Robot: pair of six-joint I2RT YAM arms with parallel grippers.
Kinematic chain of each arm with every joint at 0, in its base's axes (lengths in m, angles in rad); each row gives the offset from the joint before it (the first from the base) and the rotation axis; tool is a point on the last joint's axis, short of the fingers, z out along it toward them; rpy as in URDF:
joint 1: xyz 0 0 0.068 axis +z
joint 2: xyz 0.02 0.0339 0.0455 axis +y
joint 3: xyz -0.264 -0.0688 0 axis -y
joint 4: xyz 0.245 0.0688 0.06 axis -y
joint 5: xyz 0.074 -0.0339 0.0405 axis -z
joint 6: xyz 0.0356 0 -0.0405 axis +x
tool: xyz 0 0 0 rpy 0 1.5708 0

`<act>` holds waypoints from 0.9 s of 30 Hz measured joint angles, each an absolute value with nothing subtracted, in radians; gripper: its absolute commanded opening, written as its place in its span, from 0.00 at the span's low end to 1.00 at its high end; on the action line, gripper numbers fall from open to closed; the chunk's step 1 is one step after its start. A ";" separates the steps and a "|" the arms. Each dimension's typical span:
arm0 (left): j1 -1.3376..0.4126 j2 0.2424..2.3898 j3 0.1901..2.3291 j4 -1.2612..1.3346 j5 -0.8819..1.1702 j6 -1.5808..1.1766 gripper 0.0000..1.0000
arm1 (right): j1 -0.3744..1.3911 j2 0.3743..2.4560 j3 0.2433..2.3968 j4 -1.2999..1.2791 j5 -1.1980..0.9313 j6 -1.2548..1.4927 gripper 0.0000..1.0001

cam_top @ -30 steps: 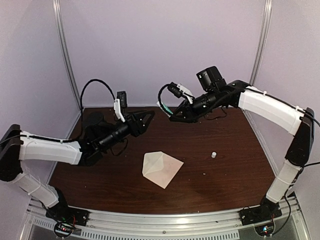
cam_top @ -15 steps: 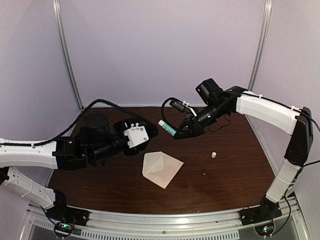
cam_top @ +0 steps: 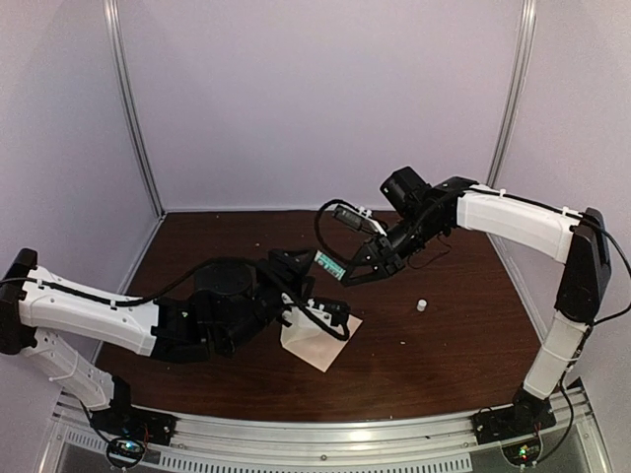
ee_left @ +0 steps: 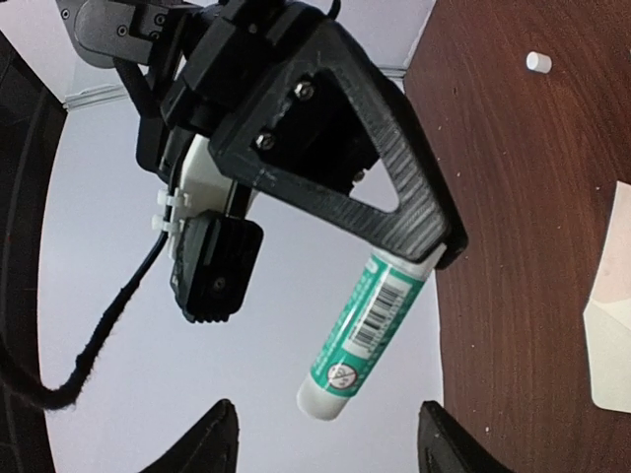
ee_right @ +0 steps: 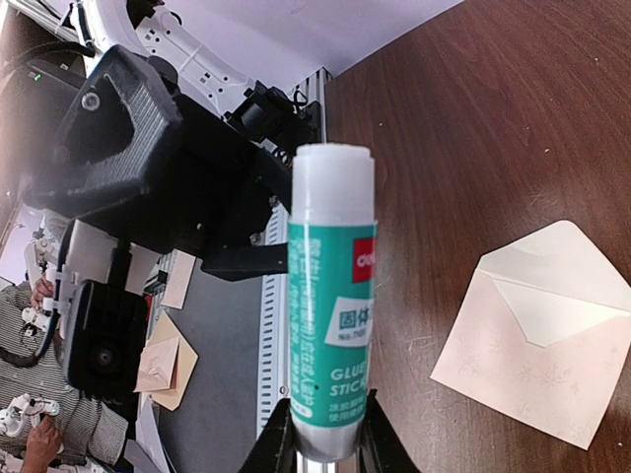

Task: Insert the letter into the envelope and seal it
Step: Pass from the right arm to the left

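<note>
The envelope (cam_top: pixel 325 340) lies on the brown table with its pointed flap open, and shows almost whole in the right wrist view (ee_right: pixel 537 330). The letter does not show on its own in any view. My right gripper (ee_right: pixel 330 445) is shut on the base of a green and white glue stick (ee_right: pixel 332 296), held in the air above the table (cam_top: pixel 330 263). My left gripper (ee_left: pixel 330 443) is open, its two fingertips wide apart just short of the glue stick's white end (ee_left: pixel 325 399). Seen from above, the left gripper (cam_top: pixel 317 286) hovers over the envelope's far edge.
A small white cylinder (cam_top: pixel 421 305) stands on the table to the right of the envelope, also seen in the left wrist view (ee_left: pixel 535 61). The enclosure walls close in the back and sides.
My left arm swung back, bringing its gripper over the envelope's far edge and facing the glue stick. My right gripper came down and back with the glue stick.
</note>
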State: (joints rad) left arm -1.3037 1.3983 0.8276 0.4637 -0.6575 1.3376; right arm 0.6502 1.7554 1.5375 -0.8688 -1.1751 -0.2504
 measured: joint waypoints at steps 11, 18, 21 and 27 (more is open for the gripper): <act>-1.306 1.490 0.812 0.707 -0.696 1.600 0.58 | 0.650 1.755 1.510 -0.865 -1.207 -0.229 0.19; -1.309 1.495 0.812 0.701 -0.696 1.639 0.51 | 0.650 1.755 1.510 -0.864 -1.231 -0.228 0.19; -1.309 1.507 0.812 0.702 -0.696 1.643 0.46 | 0.651 1.755 1.510 -0.864 -1.235 -0.228 0.19; -1.310 1.565 0.814 0.707 -0.698 1.659 0.38 | 0.657 1.755 1.509 -0.867 -1.242 -0.225 0.19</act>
